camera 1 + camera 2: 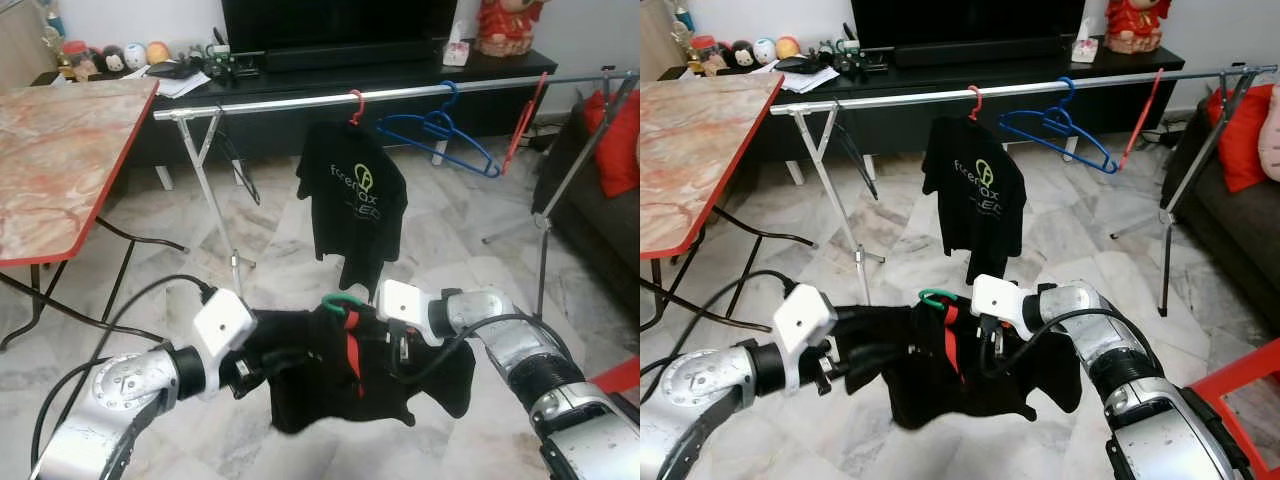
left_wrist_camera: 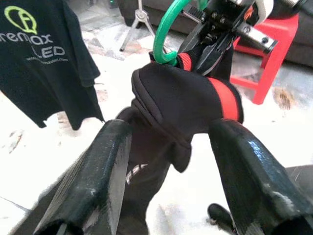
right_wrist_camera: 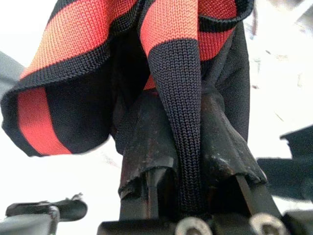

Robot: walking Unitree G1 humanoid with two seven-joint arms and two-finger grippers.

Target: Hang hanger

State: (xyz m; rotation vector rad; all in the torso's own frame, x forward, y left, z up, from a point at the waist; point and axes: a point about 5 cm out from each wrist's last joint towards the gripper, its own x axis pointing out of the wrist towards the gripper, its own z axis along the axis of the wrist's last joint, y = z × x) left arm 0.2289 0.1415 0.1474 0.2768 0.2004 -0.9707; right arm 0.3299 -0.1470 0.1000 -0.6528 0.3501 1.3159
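A black garment (image 1: 340, 385) with red trim hangs on a green hanger (image 1: 340, 303) and is held up by my right arm in front of me. My left gripper (image 1: 275, 355) is open and holds nothing, and the left wrist view shows the cloth beyond the open fingers (image 2: 107, 161), below the green hook (image 2: 164, 34). My right gripper (image 1: 385, 345) is shut on the ribbed black-and-red collar band (image 3: 178, 73). The silver clothes rail (image 1: 300, 97) runs across the room beyond the garment.
On the rail hang a black printed T-shirt (image 1: 352, 190) on a red hanger, a blue hanger (image 1: 440, 130) and a red hanger (image 1: 525, 125). A marble-top table (image 1: 60, 170) stands left, a dark sofa (image 1: 600, 200) and a red stool (image 1: 620, 378) right, a TV console (image 1: 300, 70) behind.
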